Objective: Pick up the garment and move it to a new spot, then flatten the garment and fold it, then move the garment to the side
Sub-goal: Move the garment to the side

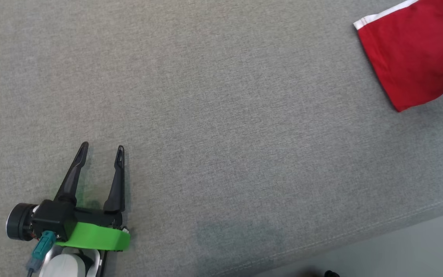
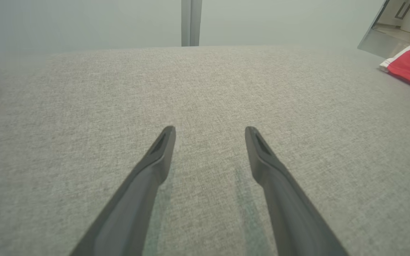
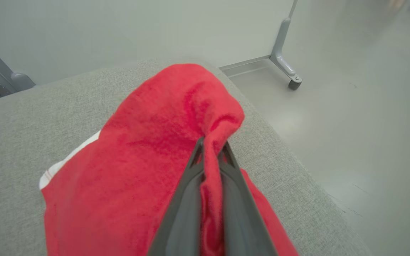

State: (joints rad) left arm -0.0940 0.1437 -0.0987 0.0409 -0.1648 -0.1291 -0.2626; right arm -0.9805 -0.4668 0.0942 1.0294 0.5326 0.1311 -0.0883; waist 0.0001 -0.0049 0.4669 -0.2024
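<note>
The left gripper (image 1: 102,147) hovers with its jaws spread wide and nothing between them, only grey cushion (image 1: 221,115) ahead. Well off to its right, the right gripper (image 3: 212,142) is pinched tight on a bunched fold of the red garment (image 3: 137,160), near the cushion's edge. White-trimmed and straight-sided, the garment looks folded already; likely only the sideways move remains.

Head view: steeply down onto cushion (image 1: 221,115). Wrist views: low, close. All share garment (image 1: 413,54).
</note>
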